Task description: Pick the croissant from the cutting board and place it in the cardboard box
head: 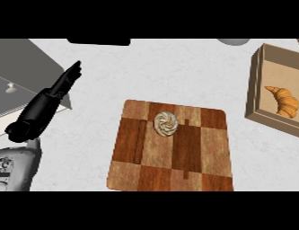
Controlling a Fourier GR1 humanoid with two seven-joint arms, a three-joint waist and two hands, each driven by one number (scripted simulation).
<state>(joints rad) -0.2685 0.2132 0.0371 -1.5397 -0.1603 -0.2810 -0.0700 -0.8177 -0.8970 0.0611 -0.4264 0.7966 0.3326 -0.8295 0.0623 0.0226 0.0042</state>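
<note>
Croissant is lying inside the cardboard box; a swirled pastry is sitting on the cutting board. Left hand is resting, fingers straight, holding nothing.

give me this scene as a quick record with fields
croissant: lying inside the cardboard box
cardboard box: open, at the right edge of the counter
cutting board: centre, holds a round swirled pastry
left robot hand: open, fingers straight, at the left, holding nothing
right robot hand: only the fingertips in view, at the right edge
</note>
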